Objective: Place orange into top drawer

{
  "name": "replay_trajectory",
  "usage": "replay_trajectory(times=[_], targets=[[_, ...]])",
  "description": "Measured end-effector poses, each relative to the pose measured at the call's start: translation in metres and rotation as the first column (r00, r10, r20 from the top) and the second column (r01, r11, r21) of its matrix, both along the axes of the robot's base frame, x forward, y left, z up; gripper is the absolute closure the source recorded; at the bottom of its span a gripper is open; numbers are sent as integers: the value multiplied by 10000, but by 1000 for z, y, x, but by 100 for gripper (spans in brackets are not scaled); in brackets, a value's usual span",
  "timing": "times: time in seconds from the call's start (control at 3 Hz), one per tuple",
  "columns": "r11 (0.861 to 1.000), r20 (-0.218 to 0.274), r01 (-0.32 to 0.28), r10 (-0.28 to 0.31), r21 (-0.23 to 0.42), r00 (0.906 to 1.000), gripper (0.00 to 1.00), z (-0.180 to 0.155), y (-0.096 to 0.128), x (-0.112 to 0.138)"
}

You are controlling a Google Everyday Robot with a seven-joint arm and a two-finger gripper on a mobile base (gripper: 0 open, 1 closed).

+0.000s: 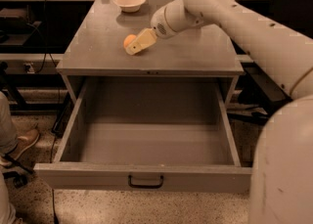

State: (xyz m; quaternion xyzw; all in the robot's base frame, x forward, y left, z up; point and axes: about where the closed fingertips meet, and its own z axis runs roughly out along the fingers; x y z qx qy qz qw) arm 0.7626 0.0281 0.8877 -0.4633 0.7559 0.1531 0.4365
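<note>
The orange (128, 39) sits on the grey tabletop (195, 52), left of centre. My gripper (137, 45) reaches in from the right and covers the orange's right side, so only its left part shows. The top drawer (146, 179) is pulled wide open below the tabletop, with nothing in it, and its black bar handle (145, 183) sits at the centre of the front panel.
A white bowl (129, 1) stands at the back of the tabletop. My white arm (254, 32) spans the right side of the view and hides that part of the top. A person's shoe (19, 145) is on the floor at the left. Cables hang at left.
</note>
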Motion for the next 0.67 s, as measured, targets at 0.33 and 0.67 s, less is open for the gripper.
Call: replay_trajectory(times=[0.33, 0.67], targets=[[9998, -261, -184, 183, -50, 9995, 0, -11, 20, 10], [9994, -488, -333, 326, -117, 9983, 0, -20, 33, 14]])
